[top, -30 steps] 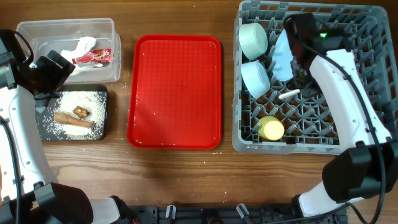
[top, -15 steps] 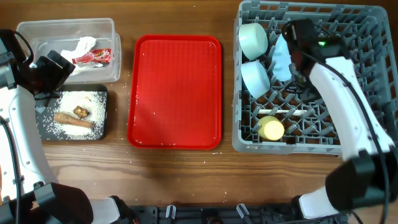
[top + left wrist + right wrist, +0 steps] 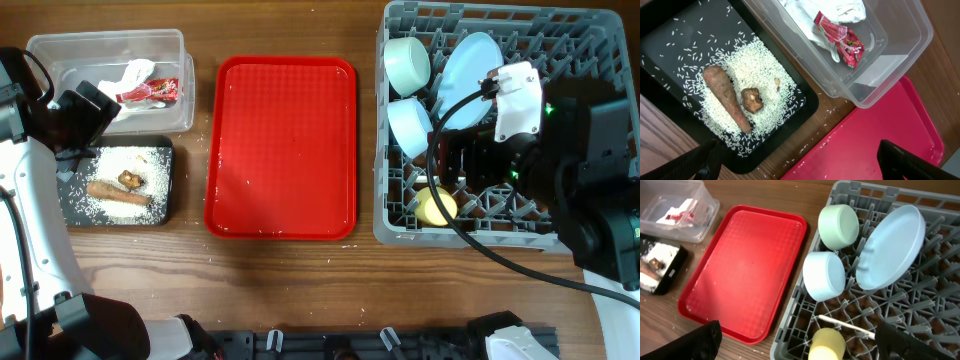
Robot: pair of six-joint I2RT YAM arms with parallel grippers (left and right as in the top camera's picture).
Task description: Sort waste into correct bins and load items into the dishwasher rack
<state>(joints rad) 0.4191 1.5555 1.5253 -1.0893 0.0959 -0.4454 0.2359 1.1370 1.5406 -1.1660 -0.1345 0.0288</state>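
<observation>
The grey dishwasher rack (image 3: 470, 12) (image 3: 840, 190) holds a pale blue plate (image 3: 470, 65) (image 3: 890, 247) on edge, two pale bowls (image 3: 407, 62) (image 3: 410, 125), a yellow cup (image 3: 432, 207) (image 3: 826, 344) and a white spoon (image 3: 845, 325) lying on the grid floor. High above the rack, my right gripper (image 3: 805, 342) is open and empty. The clear tub (image 3: 60, 48) (image 3: 900, 65) contains the napkin (image 3: 130, 75) and red wrapper (image 3: 842, 40). Rice (image 3: 765, 65), a brown stick (image 3: 725, 97) and a dark lump (image 3: 752, 100) lie in the black tray (image 3: 70, 205). My left gripper (image 3: 800, 165) hangs open over that tray's corner.
A red tray (image 3: 282, 145) with nothing on it lies between the bins and the rack. Stray rice grains dot the wood (image 3: 837, 107) beside the black tray. My right arm (image 3: 560, 150) hides the rack's right half in the overhead view.
My right gripper has opened and risen high out of the rack, uncovering the plate. The spoon has dropped flat onto the rack floor. The left arm has not moved.
</observation>
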